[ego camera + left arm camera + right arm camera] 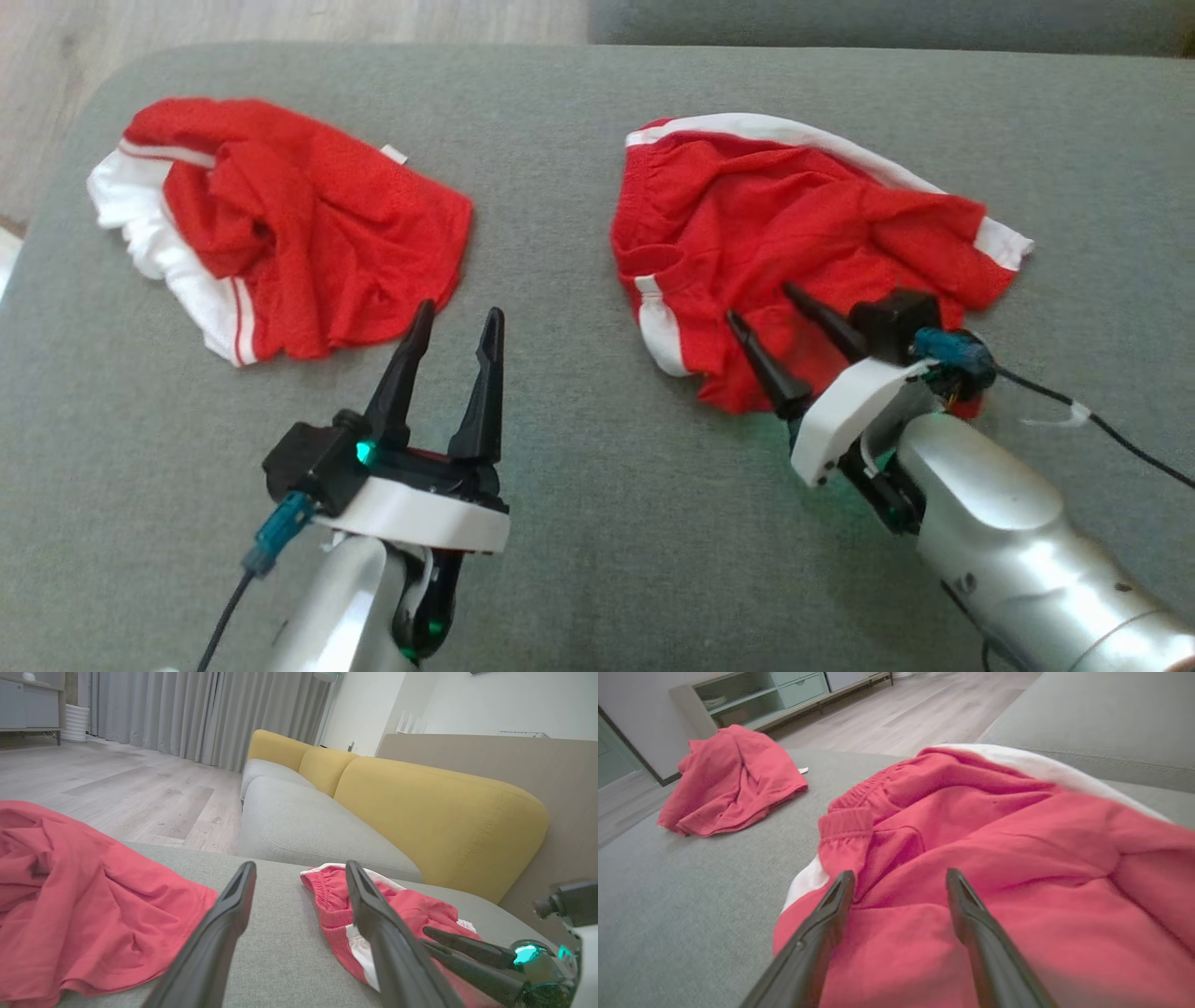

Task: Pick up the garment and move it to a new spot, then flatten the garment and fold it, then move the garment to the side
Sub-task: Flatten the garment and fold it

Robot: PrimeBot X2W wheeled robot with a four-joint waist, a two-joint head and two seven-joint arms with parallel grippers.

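A crumpled red garment point(794, 215) with white trim lies on the right half of the grey cushion point(597, 523). My right gripper point(759, 301) is open over its near edge, fingers spread just above the red cloth point(994, 858) and holding nothing. A second crumpled red garment point(299, 233) with a white band lies on the left half. My left gripper point(460, 310) stands open just short of that garment's near right corner, over bare cushion. In the left wrist view the left gripper point(300, 865) points between the two garments point(84, 905) point(336, 896), with the right gripper point(427, 938) at the lower right.
The cushion's far edge drops to a wood floor point(140, 793). A grey sofa seat point(299, 826) with yellow backrests point(439, 816) stands beyond. A low cabinet point(752, 700) is across the room. A black cable point(1102, 420) trails from the right wrist.
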